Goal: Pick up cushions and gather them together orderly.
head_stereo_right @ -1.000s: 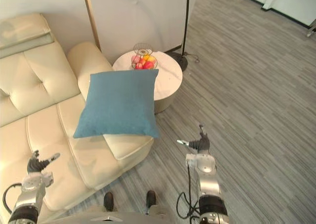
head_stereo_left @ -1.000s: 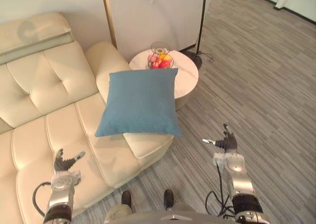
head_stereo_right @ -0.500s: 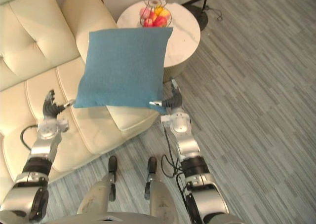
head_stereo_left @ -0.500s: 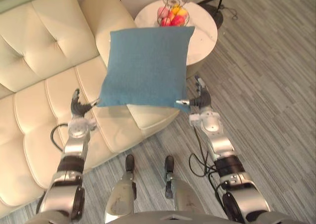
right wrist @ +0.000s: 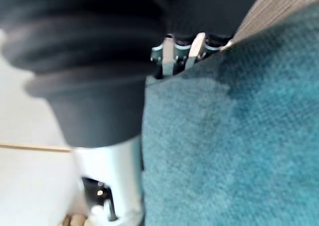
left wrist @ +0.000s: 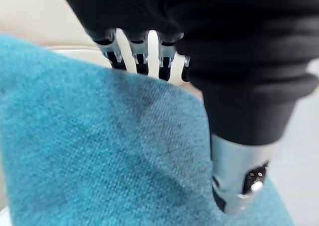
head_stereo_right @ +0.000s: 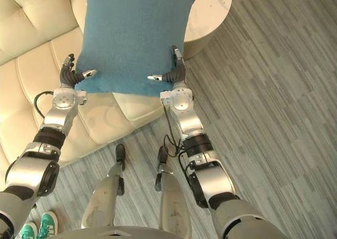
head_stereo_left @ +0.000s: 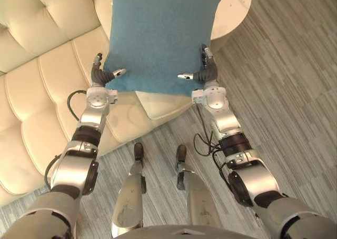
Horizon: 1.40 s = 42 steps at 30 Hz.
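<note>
A square blue cushion [head_stereo_left: 160, 33] lies on the cream sofa [head_stereo_left: 47, 81], over the armrest. My left hand [head_stereo_left: 97, 80] is at the cushion's near left corner, open, its fingers upright along the edge and its thumb lying across the cloth. At the near right corner my right hand [head_stereo_left: 208, 76] stands the same way and is open too. In the left wrist view the cushion [left wrist: 99, 151] sits between the straight fingers [left wrist: 139, 56] and the thumb. The right wrist view shows the cushion [right wrist: 239, 136] covering the fingers' [right wrist: 184, 54] ends.
A round white side table [head_stereo_left: 234, 10] stands just behind the cushion, to the right of the sofa's arm. Grey plank floor [head_stereo_left: 284, 81] spreads to the right. A person's green shoes [head_stereo_right: 39, 226] show at the lower left.
Both hands have risen from below the cushion to its near corners, and their thumbs now lie over the cloth. The camera has tipped down and closer. The cushion rests where it was.
</note>
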Motion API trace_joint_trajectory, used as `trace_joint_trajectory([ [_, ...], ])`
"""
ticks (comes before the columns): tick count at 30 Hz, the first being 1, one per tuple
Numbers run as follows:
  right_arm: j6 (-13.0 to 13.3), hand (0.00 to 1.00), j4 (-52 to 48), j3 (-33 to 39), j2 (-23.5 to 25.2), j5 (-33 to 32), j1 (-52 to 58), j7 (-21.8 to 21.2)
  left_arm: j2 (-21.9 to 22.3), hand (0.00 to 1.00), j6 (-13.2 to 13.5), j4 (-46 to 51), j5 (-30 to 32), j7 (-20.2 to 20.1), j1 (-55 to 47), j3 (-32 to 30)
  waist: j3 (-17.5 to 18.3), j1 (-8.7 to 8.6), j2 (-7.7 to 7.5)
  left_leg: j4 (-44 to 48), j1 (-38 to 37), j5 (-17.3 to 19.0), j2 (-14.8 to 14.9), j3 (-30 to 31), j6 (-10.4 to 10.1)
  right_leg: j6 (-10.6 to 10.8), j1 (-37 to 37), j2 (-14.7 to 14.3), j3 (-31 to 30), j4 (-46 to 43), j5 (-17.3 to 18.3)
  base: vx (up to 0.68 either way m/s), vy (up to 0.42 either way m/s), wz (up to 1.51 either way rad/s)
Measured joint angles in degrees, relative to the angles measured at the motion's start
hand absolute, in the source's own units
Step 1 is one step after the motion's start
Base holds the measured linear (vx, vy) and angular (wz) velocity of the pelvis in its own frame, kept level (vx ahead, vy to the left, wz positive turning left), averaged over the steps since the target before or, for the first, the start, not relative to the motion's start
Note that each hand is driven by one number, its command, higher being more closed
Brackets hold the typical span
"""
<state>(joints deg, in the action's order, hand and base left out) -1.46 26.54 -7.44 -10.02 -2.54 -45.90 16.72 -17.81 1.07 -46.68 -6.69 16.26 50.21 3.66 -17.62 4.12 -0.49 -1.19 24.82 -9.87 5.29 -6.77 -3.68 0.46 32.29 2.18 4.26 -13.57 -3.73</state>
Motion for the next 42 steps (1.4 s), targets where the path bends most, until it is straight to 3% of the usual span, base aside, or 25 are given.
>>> trace_joint_trajectory([
  [10,0.09,0.00,1.50,-0.78,0.62,-0.53,-2.96,2.21,2.11,0.00,-1.32,-3.89,-1.03,2.44,4.95,-3.01,-0.74,-0.72,0.11,-1.34,3.01,-0.60,0.10,0.06,-0.58,-0.17,3.56,-0.04,0.24,-0.18,-0.13,0.00,-0.001,0.00],
  [25,2.97,0.00,-1.19,3.58,4.32,-2.97,-0.66,5.18,6.41,0.00,-2.03,-3.41,-3.26,4.79,5.29,-8.57,-2.51,-0.75,0.50,-1.78,3.11,-0.84,0.19,0.43,-0.63,-0.41,3.65,-0.04,0.87,-0.29,0.12,0.00,0.000,0.00],
  [32,3.60,0.00,-7.99,3.50,5.06,-3.80,6.95,6.01,7.52,0.00,-1.98,1.39,-3.24,6.36,1.24,-7.99,-2.69,-0.53,0.53,-1.86,1.00,-0.46,0.21,0.40,-0.73,-0.28,1.55,-0.04,0.98,-0.39,0.93,0.02,-0.012,0.01],
  [37,3.66,0.00,-18.06,3.21,6.24,-3.77,17.67,7.20,7.66,0.00,-1.97,5.75,-3.18,7.39,-6.58,-8.30,-2.99,-0.56,0.43,-1.12,-2.14,0.39,0.26,-1.51,-0.88,-0.23,-1.05,-0.14,-0.52,-0.50,1.58,0.05,-0.021,-0.13],
  [42,3.84,0.00,-19.25,3.69,7.48,-3.90,22.55,7.71,7.60,0.00,-2.22,5.75,-3.13,7.43,-9.84,-8.79,-3.01,-0.95,0.40,0.06,-4.39,1.99,0.29,-2.73,-0.85,-0.09,-2.75,-0.22,-1.56,-1.73,2.61,0.01,-0.032,-0.12],
])
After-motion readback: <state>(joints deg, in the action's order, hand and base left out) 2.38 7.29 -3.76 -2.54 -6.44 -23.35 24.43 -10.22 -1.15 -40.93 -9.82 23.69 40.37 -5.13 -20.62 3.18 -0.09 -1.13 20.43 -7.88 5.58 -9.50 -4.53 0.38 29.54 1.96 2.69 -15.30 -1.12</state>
